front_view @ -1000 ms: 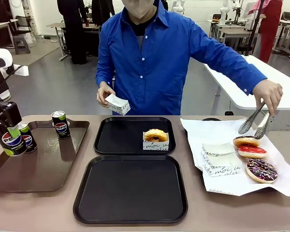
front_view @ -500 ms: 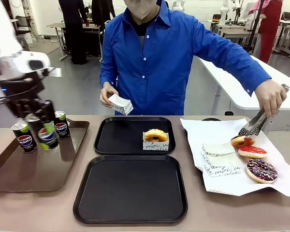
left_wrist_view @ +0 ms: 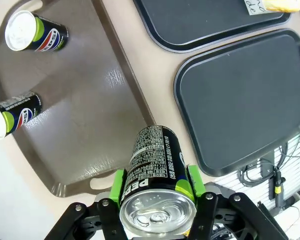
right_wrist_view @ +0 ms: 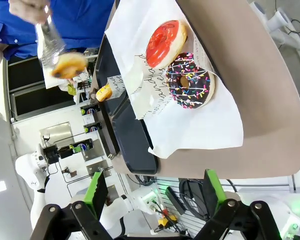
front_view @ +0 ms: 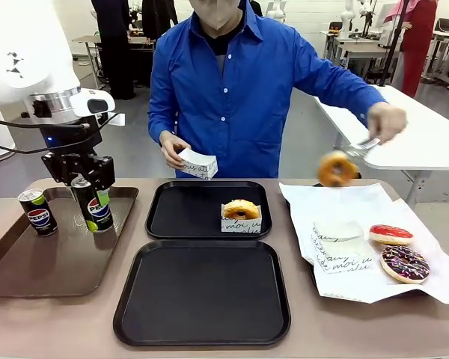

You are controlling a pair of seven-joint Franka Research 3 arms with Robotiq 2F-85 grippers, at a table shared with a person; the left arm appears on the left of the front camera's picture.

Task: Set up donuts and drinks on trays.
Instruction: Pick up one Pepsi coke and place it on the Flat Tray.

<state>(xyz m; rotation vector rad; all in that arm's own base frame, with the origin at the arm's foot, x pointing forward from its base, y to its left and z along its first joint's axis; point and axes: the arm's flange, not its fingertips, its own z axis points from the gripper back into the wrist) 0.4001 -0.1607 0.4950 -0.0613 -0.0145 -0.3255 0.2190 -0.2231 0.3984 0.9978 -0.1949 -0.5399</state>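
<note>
One sleeved golden ring donut [front_view: 241, 210] sits on the far black rectangular plastic tray [front_view: 179, 213]; the near matching tray [front_view: 202, 299] awaits everything. The left gripper [left_wrist_view: 157, 189] clamps a slim black Pepsi can [front_view: 99, 208] above the brown tray [front_view: 52, 262]. The right gripper [right_wrist_view: 155, 194] gapes wide, holding nothing.

The can [front_view: 36, 212] on the brown tray [front_view: 52, 262] says PEPSI. The held can [left_wrist_view: 157, 172] says it too, above tiny blurry print. The white paper sleeve [front_view: 241, 224] has black script, maybe "moi".

Four donuts [front_view: 241, 209] [front_view: 337, 169] [front_view: 390, 234] [front_view: 405, 262], three Pepsi cans [left_wrist_view: 157, 165] [left_wrist_view: 37, 34] [left_wrist_view: 15, 111], three black trays [front_view: 179, 213] [front_view: 202, 295] and one brown tray [front_view: 52, 265].
</note>
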